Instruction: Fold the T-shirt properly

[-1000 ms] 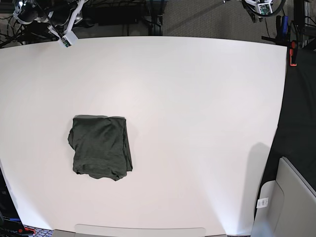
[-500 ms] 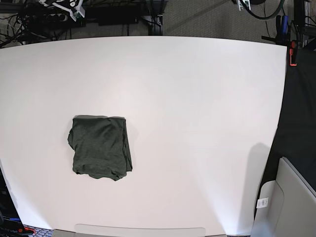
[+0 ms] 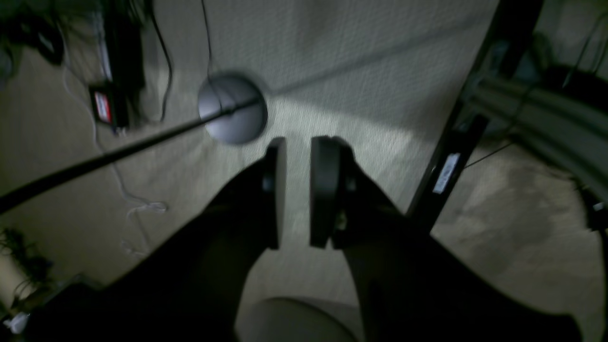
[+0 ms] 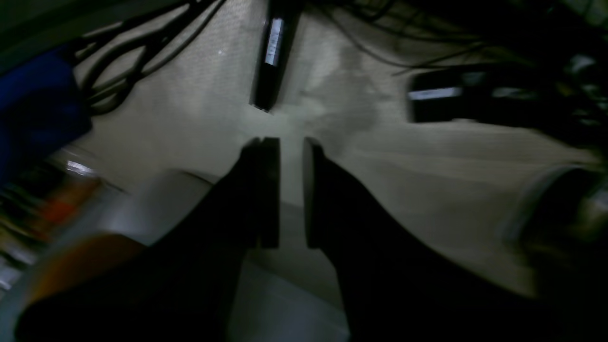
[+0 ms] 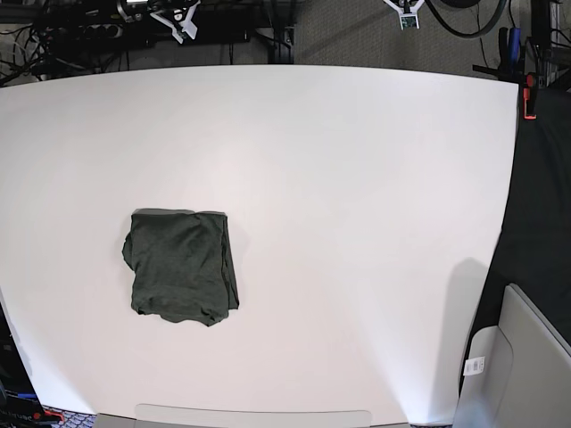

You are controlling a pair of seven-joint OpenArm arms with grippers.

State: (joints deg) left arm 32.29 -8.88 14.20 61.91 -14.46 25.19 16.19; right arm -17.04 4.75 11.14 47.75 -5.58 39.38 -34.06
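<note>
The T-shirt (image 5: pixel 181 266) lies folded into a compact dark olive-green rectangle on the left half of the white table (image 5: pixel 357 178), with slightly uneven edges at the bottom. Both grippers are far from it, beyond the table's far edge. My right gripper (image 5: pixel 178 20) shows at the top left of the base view and my left gripper (image 5: pixel 404 12) at the top right. In the wrist views the left gripper (image 3: pixel 299 142) and the right gripper (image 4: pixel 290 140) hang over the floor. Each has a narrow gap between its jaws and nothing in it.
Behind the table the carpet holds cables, a round grey stand base (image 3: pixel 232 108) and a black frame leg (image 3: pixel 456 142). A power strip (image 4: pixel 270 52) lies on the floor. A grey seat (image 5: pixel 526 366) stands off the table's near right corner.
Both arms have drawn back off the table's far edge and swung inward along it. The T-shirt has not moved.
</note>
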